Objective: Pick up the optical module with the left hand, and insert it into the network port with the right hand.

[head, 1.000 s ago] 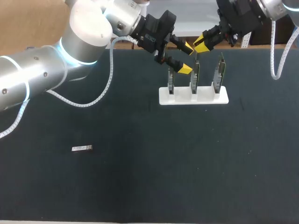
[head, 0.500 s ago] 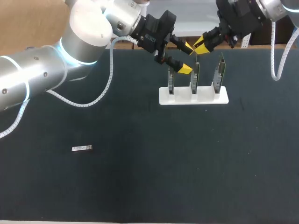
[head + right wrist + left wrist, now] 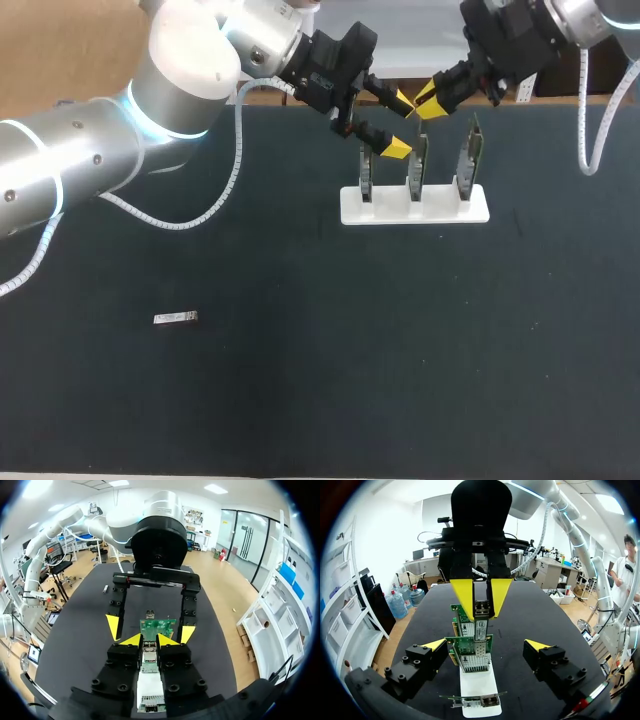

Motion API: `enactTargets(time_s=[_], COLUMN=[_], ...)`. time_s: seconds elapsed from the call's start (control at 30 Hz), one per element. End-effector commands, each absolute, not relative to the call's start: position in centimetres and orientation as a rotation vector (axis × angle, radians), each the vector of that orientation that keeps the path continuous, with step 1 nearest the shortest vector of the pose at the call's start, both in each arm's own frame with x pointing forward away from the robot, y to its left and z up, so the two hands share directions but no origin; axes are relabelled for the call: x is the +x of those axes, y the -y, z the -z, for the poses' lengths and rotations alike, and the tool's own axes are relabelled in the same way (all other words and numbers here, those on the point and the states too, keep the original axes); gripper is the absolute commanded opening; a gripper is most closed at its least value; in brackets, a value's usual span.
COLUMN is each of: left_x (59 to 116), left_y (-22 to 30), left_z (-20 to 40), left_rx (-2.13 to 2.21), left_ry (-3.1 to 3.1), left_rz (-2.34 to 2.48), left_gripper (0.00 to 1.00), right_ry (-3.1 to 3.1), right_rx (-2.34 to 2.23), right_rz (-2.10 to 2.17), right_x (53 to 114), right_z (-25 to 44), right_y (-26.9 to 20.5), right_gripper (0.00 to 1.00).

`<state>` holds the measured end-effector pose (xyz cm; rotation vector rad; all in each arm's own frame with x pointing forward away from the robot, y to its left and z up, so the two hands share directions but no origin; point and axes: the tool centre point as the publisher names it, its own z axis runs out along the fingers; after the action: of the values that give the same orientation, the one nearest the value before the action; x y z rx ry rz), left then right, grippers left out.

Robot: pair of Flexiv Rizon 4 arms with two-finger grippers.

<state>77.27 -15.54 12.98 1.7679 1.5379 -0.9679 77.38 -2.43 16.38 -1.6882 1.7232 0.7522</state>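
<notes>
Boxy metal optical module [image 3: 149, 655] in right gripper [image 3: 149, 641], by 3 flat green cards [image 3: 420, 160]

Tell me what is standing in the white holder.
Three green network cards stand upright in the white holder, one per slot. Their bottom edges are hidden inside the slots, so how deep they sit cannot be seen.

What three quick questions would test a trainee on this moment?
1. True or false: the left gripper is open and empty.
2. How many network cards stand in the white holder? A two, B three, C four.
3. Fill in: the right gripper is shut on the ____.
Key: 1 true; 2 B; 3 optical module.
</notes>
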Motion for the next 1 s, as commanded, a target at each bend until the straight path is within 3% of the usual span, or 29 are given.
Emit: enactTargets(time_s=[0.03, 0.57, 0.6, 0.63, 1.0], left_x=[77.5, 77.5, 77.5, 77.5, 77.5], left_y=[15.6, 15.6, 15.6, 15.6, 15.6], left_z=[-13.0, -13.0, -13.0, -13.0, -13.0], left_rx=[1.773, 1.773, 1.773, 1.773, 1.773], left_ry=[-1.537, -1.537, -1.537, -1.537, -1.537], left_rz=[0.97, 0.97, 0.97, 0.97, 0.97], left_gripper=[1.0, 1.0, 1.0, 1.0, 1.0], right_ry=[-1.726, -1.746, -1.746, -1.746, -1.704], right_rx=[-1.688, -1.679, -1.676, -1.673, -1.583], right_rz=[-0.757, -0.772, -0.771, -0.771, -0.853], right_x=[77.4, 77.3, 77.3, 77.3, 77.5], right_z=[-16.2, -15.6, -15.6, -15.6, -17.4], right_y=[2.4, 2.4, 2.4, 2.5, 3.0], right_gripper=[0.0, 0.0, 0.42, 1.0, 1.0])
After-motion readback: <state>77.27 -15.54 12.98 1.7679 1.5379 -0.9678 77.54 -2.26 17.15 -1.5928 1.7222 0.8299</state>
